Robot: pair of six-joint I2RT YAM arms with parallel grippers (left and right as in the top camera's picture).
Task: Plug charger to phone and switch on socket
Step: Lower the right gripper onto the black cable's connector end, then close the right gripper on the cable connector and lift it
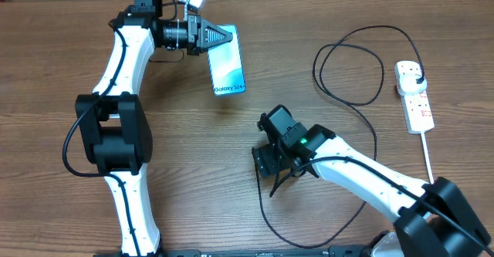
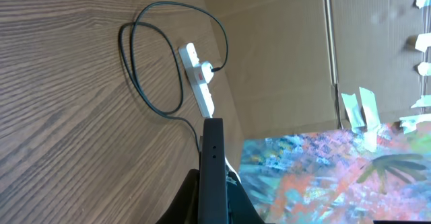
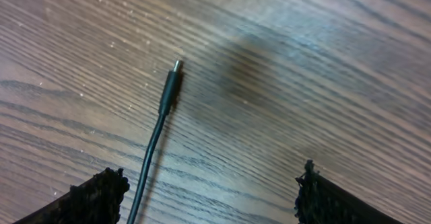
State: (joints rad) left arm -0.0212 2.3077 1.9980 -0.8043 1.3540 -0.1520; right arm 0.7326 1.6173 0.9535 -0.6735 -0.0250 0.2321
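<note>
Wood tbl (image 1: 46, 41), cardboard wall (image 2: 283, 62) behind.

Your table (image 1: 231, 141) is wood, matt, with fine dark grain lines. The cable (image 3: 158, 126) looks like matt black rubber or plastic, and its tip (image 3: 177, 65) is dull metal. The phone (image 1: 228, 68) has a glossy, glass-like screen. The power strip (image 1: 417, 103) is smooth white plastic. You also have plain brown cardboard (image 2: 283, 56), matt and creased. The right gripper (image 3: 212, 170) has black fingers (image 3: 94, 197) with a rough, grainy edge.
</note>
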